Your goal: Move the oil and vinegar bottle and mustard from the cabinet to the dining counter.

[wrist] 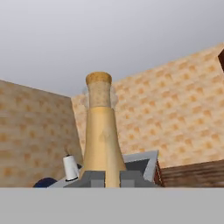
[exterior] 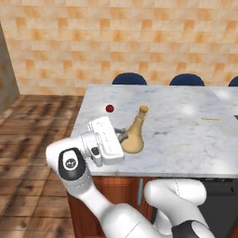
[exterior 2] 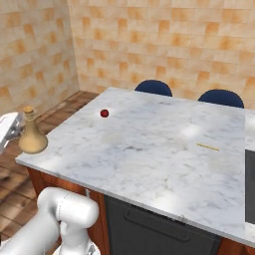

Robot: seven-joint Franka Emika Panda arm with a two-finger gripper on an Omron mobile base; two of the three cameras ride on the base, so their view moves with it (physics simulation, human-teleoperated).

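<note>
The dining counter (exterior: 186, 139) has a polished-looking white-grey marble top with faint grey veining and soft bright patches of reflected light; beneath it the base is reddish, smooth wood. The oil and vinegar bottle (exterior: 135, 131) looks matt tan, like unglazed ceramic, with a slightly grainy, speckled top end in the hand view (wrist: 101, 131). At about 10 o'clock from the bottle in the left base view, the small red ball (exterior: 110, 109) is dark red and smooth. The stools (exterior: 129, 79) beyond the counter's far edge appear matt dark blue. The wall (exterior: 116, 42) is mottled orange-beige tile, and the floor (exterior: 32, 130) is streaky brown wood plank.
</note>
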